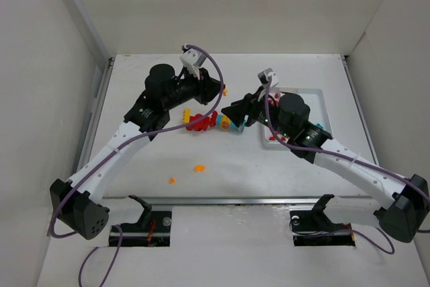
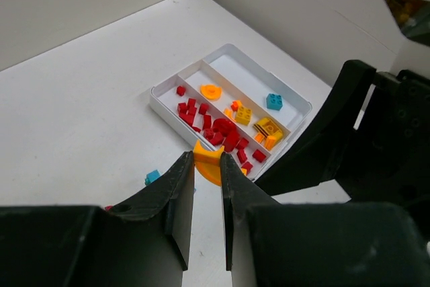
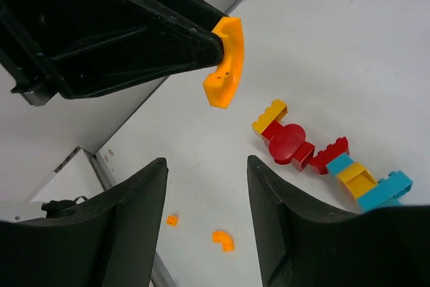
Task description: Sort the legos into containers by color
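Orange curved lego [image 3: 225, 65] pinched in left gripper [image 2: 207, 162] jaws, long axis crosswise to them; right gripper [image 3: 207, 166] jaws parted

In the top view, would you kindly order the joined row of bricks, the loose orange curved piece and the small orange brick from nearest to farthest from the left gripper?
From the left gripper:
1. joined row of bricks, mid-table.
2. loose orange curved piece, toward the near edge.
3. small orange brick, near edge, further left.
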Tool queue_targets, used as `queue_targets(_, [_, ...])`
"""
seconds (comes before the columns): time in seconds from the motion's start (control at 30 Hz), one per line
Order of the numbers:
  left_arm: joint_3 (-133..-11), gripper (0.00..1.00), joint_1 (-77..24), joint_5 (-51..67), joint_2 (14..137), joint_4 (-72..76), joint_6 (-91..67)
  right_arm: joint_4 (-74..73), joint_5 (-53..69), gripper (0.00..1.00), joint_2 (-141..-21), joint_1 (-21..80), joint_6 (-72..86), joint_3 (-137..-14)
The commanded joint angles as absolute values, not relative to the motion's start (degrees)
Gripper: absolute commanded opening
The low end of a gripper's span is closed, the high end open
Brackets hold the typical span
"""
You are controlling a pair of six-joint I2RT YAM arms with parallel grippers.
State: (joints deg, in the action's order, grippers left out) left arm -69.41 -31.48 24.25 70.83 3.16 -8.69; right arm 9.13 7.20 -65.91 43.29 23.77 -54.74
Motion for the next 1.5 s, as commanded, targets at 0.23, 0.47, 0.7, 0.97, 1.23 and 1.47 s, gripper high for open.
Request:
queue_targets(0.23, [-66.19,0.00,-32.78,21.71,66.88,4.57,-9.40,13.62,-0.16,0.48,-69.43,46.14,24.35,-59.50])
queue_targets(0.47, [-65.57,0.00,-33.31,21.18,66.36,3.43,-8.88,13.62,-1.41,0.38,-70.48,46.14,24.43,-60.03])
queue_targets(0.7, [-65.04,0.00,-33.31,21.18,66.36,3.43,-7.82,13.62,-1.41,0.38,-72.42,46.67,24.43,-61.17])
queue_targets(0.97, [-64.51,0.00,-33.84,21.18,66.36,2.29,-6.69,13.62,-2.02,0.28,-72.95,46.67,24.43,-61.17])
queue_targets(1.23, [-63.98,0.00,-33.84,20.65,66.36,1.76,-6.15,13.62,-0.97,0.10,-74.00,46.67,24.43,-62.31])
queue_targets(1.47, [-63.46,0.21,-34.37,21.36,66.36,1.23,-4.04,13.62,-3.16,0.00,-72.95,46.67,24.96,-61.17])
